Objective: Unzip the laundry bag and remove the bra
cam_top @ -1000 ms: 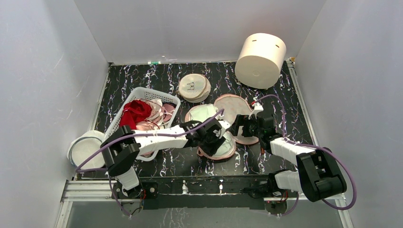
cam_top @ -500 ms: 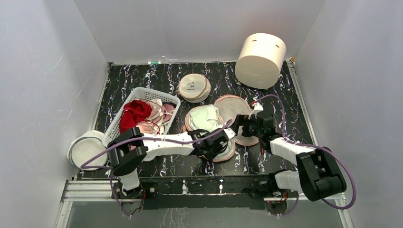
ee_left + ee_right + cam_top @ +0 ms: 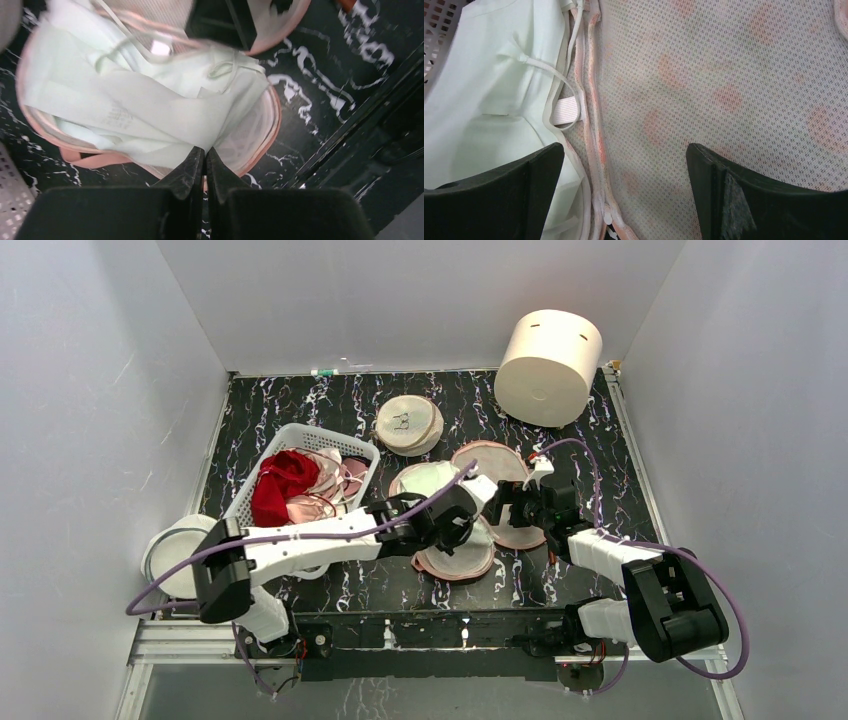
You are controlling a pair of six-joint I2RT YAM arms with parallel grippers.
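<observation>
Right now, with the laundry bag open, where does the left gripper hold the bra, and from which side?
Probably the layered edge of the bra, already pinched in the left gripper's fingertips and being lifted. It came down from the basket side: cloth there is thick and exposed, while the thin strap could slip.

A robot lab test cell: plain white walls [image 3: 90, 390] box in a black marbled table [image 3: 290, 405].
</observation>
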